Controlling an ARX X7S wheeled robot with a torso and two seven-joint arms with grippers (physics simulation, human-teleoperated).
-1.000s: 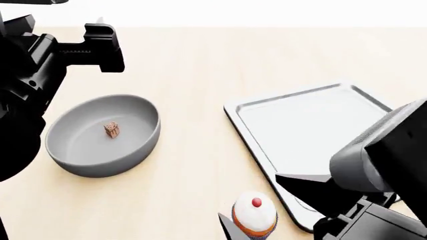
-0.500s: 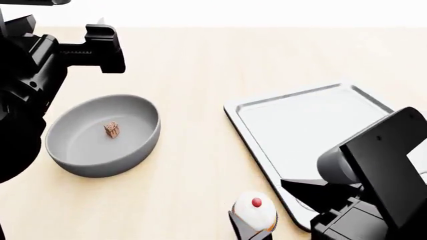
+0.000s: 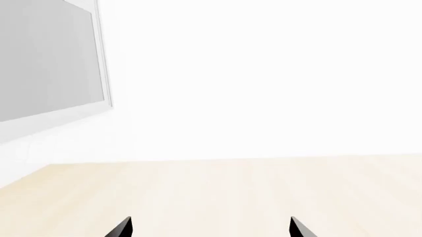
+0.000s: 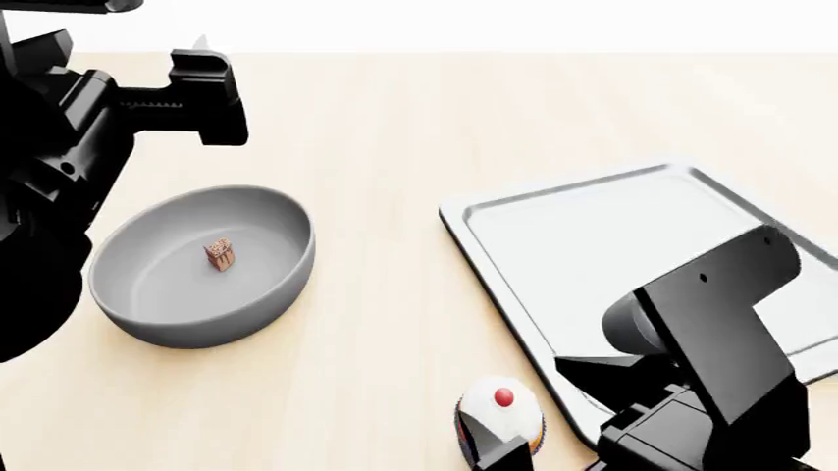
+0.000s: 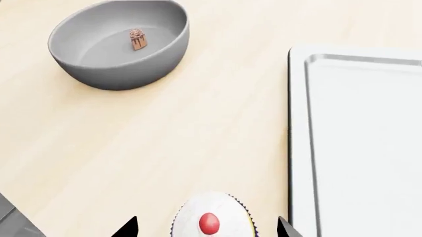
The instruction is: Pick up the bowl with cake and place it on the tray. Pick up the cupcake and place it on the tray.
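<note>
The grey bowl sits on the wooden table at the left, with the tiny brown cake inside it. The silver tray lies empty at the right. The cupcake, with white frosting and a red cherry, stands near the table's front, just left of the tray's near corner. My right gripper is open, with one fingertip on each side of the cupcake and not touching it. The bowl and tray also show in the right wrist view. My left gripper is open and empty, raised behind the bowl.
The right arm hangs over the tray's near part. The left arm fills the far left of the head view. The left wrist view shows only bare table, a white wall and a grey panel.
My right arm has swung down and turned, and its fingers have moved in around the cupcake. The left arm, bowl and tray have stayed still.
</note>
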